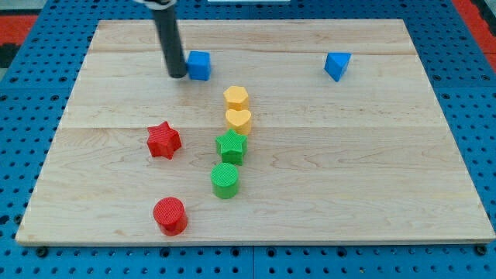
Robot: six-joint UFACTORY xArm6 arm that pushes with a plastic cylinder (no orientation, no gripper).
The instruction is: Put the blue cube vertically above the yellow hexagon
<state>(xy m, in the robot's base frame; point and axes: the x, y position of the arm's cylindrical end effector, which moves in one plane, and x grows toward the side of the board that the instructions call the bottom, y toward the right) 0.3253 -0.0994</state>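
Note:
The blue cube [200, 65] sits near the view's top, left of centre. My tip [177, 74] rests just left of it, touching or nearly touching its left side. The yellow hexagon [236, 97] lies below and to the right of the cube. The rod rises from the tip to the view's top edge.
A yellow heart [239, 119], a green star [231, 146] and a green cylinder [225, 180] form a column below the hexagon. A red star [163, 140] and a red cylinder [170, 215] lie left. A second blue block [337, 65] sits at top right. The wooden board [372, 178] lies on a blue pegboard.

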